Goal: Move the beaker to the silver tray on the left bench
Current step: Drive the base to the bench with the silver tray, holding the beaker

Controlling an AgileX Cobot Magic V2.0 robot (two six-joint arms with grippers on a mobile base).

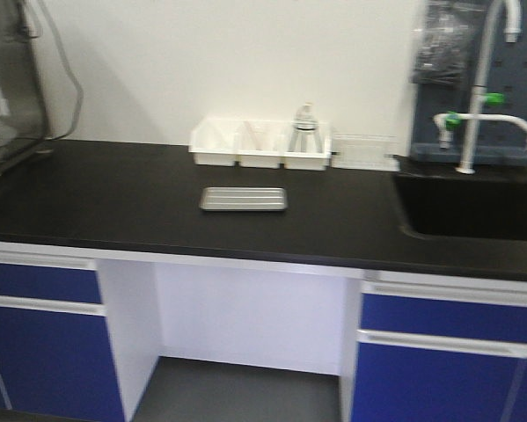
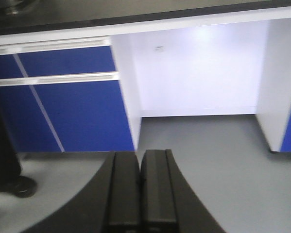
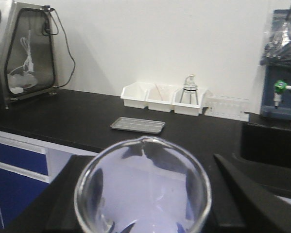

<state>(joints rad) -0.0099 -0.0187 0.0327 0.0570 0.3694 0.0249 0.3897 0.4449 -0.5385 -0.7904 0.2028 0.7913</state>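
The beaker [image 3: 143,187], clear glass with a pour lip, fills the lower part of the right wrist view, its mouth facing the camera. My right gripper [image 3: 144,160] is shut on the beaker, with a black finger on either side, and holds it in front of the black bench. The silver tray [image 1: 243,199] lies flat and empty on the bench top; it also shows in the right wrist view [image 3: 137,125], beyond the beaker. My left gripper [image 2: 140,154] is shut and empty, low down, pointing at the grey floor before the bench's knee space.
White bins [image 1: 261,143] stand behind the tray against the wall; the right one holds a flask on a tripod [image 1: 303,130]. A sink [image 1: 470,207] with a tap [image 1: 483,88] is at right. A glass-fronted case [image 1: 8,79] is at left. Blue cabinets [image 2: 77,111] are below.
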